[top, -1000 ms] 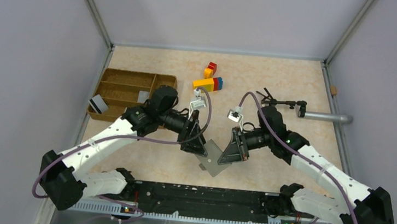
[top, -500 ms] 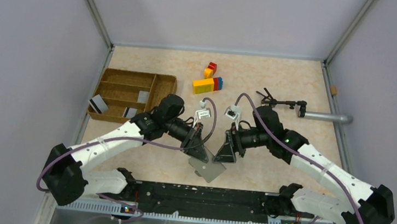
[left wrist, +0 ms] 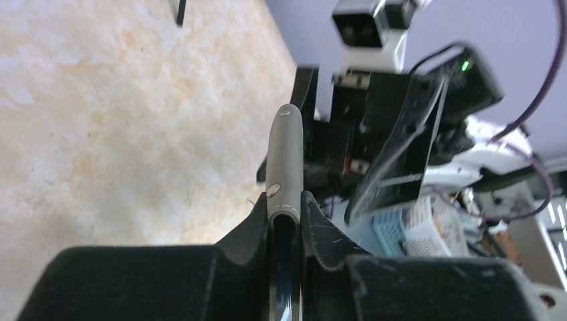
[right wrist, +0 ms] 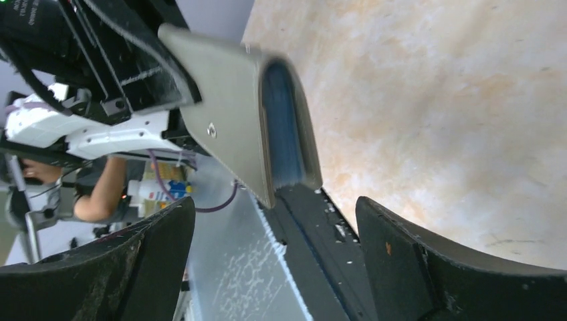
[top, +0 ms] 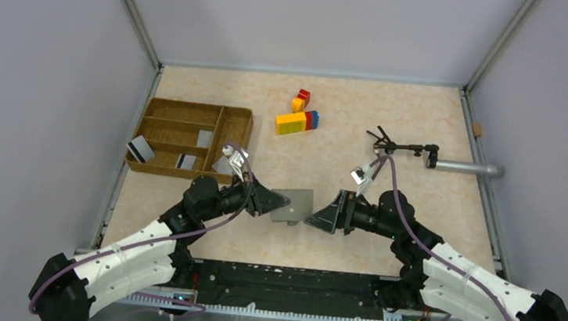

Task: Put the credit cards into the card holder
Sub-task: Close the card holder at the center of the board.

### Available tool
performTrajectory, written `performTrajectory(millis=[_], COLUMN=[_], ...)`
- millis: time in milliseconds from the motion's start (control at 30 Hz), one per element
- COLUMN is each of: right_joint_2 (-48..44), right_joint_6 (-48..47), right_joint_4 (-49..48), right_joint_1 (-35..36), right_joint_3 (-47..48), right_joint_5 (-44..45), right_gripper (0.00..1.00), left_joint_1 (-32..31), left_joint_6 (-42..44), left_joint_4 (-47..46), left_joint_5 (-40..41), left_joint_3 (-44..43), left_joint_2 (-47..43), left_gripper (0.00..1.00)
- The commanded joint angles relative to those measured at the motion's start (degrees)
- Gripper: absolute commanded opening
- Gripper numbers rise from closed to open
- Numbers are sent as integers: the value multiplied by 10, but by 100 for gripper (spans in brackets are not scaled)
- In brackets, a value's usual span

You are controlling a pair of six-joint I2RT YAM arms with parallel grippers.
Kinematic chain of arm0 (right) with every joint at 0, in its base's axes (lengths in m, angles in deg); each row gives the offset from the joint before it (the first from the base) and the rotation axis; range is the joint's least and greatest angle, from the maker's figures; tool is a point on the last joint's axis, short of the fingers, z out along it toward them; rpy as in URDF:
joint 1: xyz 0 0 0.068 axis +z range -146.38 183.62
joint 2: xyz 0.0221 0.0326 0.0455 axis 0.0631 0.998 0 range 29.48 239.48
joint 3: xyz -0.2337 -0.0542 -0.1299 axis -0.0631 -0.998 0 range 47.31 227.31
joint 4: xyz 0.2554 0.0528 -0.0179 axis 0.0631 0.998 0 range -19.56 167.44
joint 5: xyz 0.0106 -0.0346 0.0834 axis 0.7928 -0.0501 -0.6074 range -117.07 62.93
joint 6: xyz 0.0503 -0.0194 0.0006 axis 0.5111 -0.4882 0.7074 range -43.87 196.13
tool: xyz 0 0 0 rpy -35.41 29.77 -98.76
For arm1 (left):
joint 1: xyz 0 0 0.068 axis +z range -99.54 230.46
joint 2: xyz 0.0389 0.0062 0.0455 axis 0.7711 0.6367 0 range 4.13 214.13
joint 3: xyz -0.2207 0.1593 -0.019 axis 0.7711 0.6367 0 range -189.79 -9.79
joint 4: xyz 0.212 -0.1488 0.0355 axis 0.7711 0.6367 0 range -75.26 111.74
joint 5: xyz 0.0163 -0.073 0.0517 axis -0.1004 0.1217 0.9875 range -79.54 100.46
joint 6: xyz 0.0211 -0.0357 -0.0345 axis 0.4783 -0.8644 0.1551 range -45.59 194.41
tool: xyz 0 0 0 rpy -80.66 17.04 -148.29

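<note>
Bright, even light; close up, the card holder (right wrist: pixel 227 114) blurs slightly.

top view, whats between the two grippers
The wallet, clamped on one edge by the left gripper, with the right gripper open at its other side; the top view shows it.

My two arms reach in from the near corners and meet near the middle of the surface (top: pixel 395 116), grippers pointing at each other. My left arm (top: pixel 135 250) stretches low from the near left, wrist turned right. My left gripper (top: pixel 278 205) is clamped tight on one edge of the card holder (top: pixel 298 203). My right arm (top: pixel 466 276) stretches low from the near right. My right gripper (top: pixel 321 219) faces left, fingers spread wide and not gripping.
</note>
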Motion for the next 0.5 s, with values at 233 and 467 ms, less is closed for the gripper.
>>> performTrajectory(millis=[233,467], right_joint_2=[46,68], right_joint_6=[39,35], right_joint_4=[-224,-234], right_joint_1=[35,35], right_joint_3=[-4,12], right_joint_5=[21,46], right_gripper=[82,72], left_joint_1=[-3,-4], left_joint_6=[-111,-117], left_joint_4=[-157,-142], left_joint_5=[75,76], left_joint_3=[25,36], left_joint_2=[-14,-36], left_gripper=[0,0])
